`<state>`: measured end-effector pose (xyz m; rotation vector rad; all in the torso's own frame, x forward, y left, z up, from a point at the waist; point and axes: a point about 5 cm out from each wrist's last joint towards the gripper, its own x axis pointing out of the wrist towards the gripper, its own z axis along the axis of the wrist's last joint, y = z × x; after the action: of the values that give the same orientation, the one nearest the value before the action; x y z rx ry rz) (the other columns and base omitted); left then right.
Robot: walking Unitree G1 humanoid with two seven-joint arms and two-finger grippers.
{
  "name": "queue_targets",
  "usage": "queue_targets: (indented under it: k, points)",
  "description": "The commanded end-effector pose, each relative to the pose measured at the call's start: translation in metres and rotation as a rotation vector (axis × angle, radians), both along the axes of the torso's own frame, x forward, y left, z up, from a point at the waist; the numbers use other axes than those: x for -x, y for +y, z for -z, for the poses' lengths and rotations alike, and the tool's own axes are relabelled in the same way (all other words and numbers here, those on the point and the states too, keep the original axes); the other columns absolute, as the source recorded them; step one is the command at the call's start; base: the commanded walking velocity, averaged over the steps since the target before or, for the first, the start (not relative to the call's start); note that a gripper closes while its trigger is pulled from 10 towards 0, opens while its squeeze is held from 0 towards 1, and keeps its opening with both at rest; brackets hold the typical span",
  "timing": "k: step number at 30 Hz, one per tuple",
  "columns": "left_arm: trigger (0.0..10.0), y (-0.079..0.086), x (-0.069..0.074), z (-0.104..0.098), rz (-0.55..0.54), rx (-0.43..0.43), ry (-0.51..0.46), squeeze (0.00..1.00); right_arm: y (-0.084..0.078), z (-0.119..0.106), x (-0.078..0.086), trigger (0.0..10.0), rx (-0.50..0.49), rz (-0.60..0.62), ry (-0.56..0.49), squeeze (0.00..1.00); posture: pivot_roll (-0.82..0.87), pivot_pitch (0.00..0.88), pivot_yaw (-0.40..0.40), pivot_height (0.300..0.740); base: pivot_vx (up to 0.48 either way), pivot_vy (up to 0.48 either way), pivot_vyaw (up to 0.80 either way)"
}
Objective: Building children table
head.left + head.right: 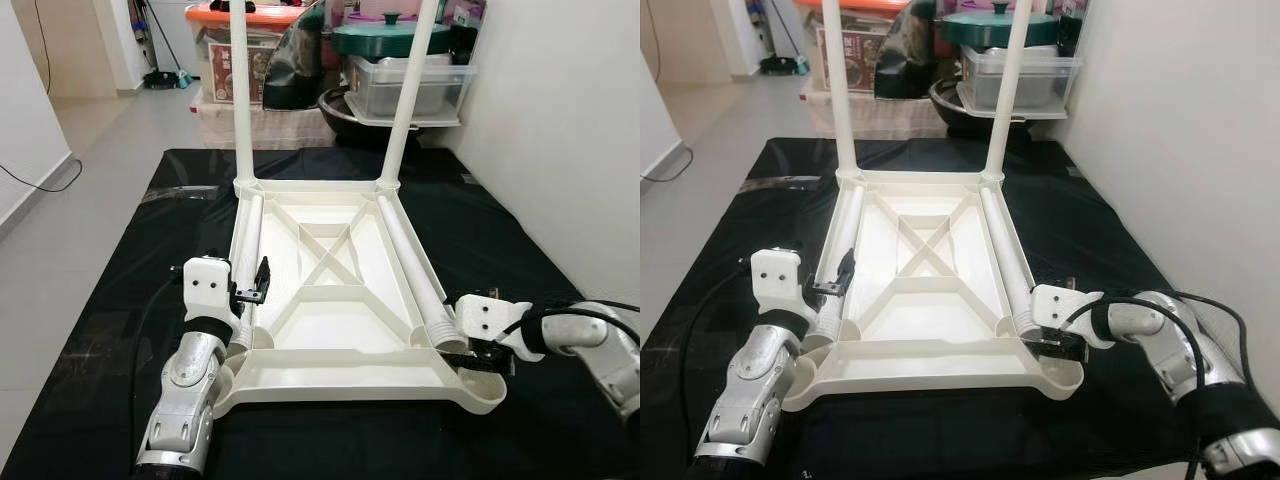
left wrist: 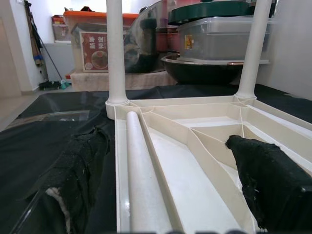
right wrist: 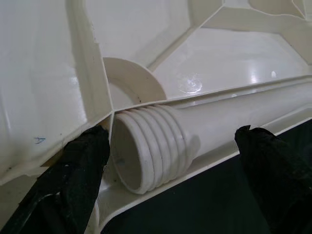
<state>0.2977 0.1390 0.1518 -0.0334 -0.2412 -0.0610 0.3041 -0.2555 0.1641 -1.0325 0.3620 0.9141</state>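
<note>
A white plastic table top [image 1: 340, 378] lies upside down on a black mat [image 1: 120, 300]. Two white legs [image 1: 241, 90] [image 1: 410, 90] stand upright in its far corners. Two more legs lie loose inside it, one along the left side [image 1: 248, 235] and one along the right side [image 1: 412, 265]. My left gripper [image 1: 252, 292] is at the near left corner, open, its fingers [image 2: 78, 165] on either side of the left lying leg [image 2: 139, 161]. At the near right corner my right gripper [image 1: 470, 352] is open, straddling the threaded end [image 3: 151, 146] of the right lying leg beside the corner socket [image 3: 131, 78].
Stacked storage boxes [image 1: 235, 50], a dark pot [image 1: 390, 35] and clear tubs [image 1: 405, 85] crowd the far edge of the mat. A white wall [image 1: 560, 120] runs close along the right. Bare grey floor [image 1: 60, 230] lies to the left, with a black cable [image 1: 40, 180].
</note>
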Motion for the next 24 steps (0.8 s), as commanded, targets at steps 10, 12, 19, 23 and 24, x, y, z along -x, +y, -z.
queue_targets:
  k: [10,12,19,23,24]
  points:
    - [10.0,-0.003,-0.001,0.003,0.009,0.011,0.009,0.0,-0.013,-0.012,0.001,10.0,-0.026,0.005,0.02,0.0,-0.09,0.0,-0.078,0.74,0.0,0.0,0.0]
    - [10.0,-0.003,-0.002,0.003,0.01,0.011,0.01,0.0,-0.015,-0.01,0.001,10.0,-0.013,0.009,0.018,0.0,-0.09,0.0,-0.077,0.74,0.0,0.0,0.0]
    - [10.0,-0.004,-0.002,0.003,0.01,0.01,0.011,0.0,-0.013,-0.006,-0.005,10.0,0.021,0.032,-0.014,0.0,-0.09,0.0,-0.081,0.74,0.0,0.0,0.0]
    - [10.0,-0.005,-0.001,0.004,0.008,0.011,0.012,0.0,-0.01,-0.007,-0.015,10.0,0.0,0.103,-0.088,0.0,-0.09,0.0,-0.084,0.74,0.0,0.0,0.0]
    - [10.0,-0.005,-0.001,0.004,0.008,0.011,0.012,0.0,-0.01,-0.007,-0.015,10.0,0.0,0.103,-0.088,0.0,-0.09,0.0,-0.084,0.74,0.0,0.0,0.0]
